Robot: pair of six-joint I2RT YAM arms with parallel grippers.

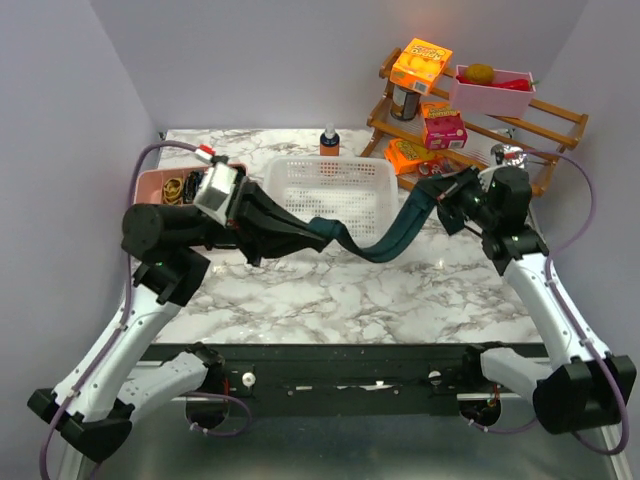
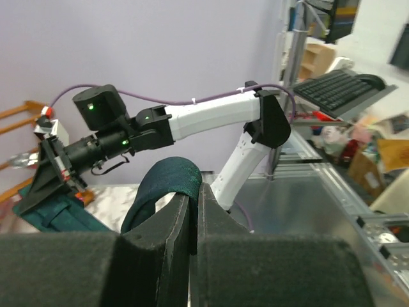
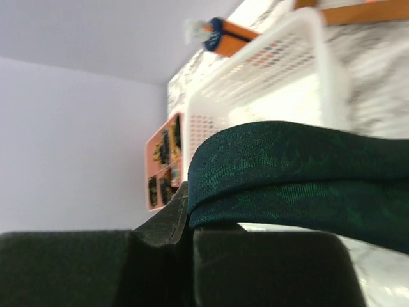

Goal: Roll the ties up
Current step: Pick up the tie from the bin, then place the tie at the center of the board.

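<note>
Over the marble table [image 1: 400, 300], seen from above, my left claw [image 1: 298, 238] and right claw [image 1: 440, 193] each hold an end of the dark teal tie [image 1: 385, 240]. It sags between them in front of the white basket [image 1: 330, 180]; whether its lowest part touches the marble I cannot tell.

At my left wrist, the left claw [image 2: 193, 192] is clamped on a fold of tie [image 2: 167, 176], fingers nearly together.

At my right wrist, the right claw [image 3: 188, 214] pinches the tie [image 3: 287, 169] at its edge, and the rest runs off the frame.
</note>
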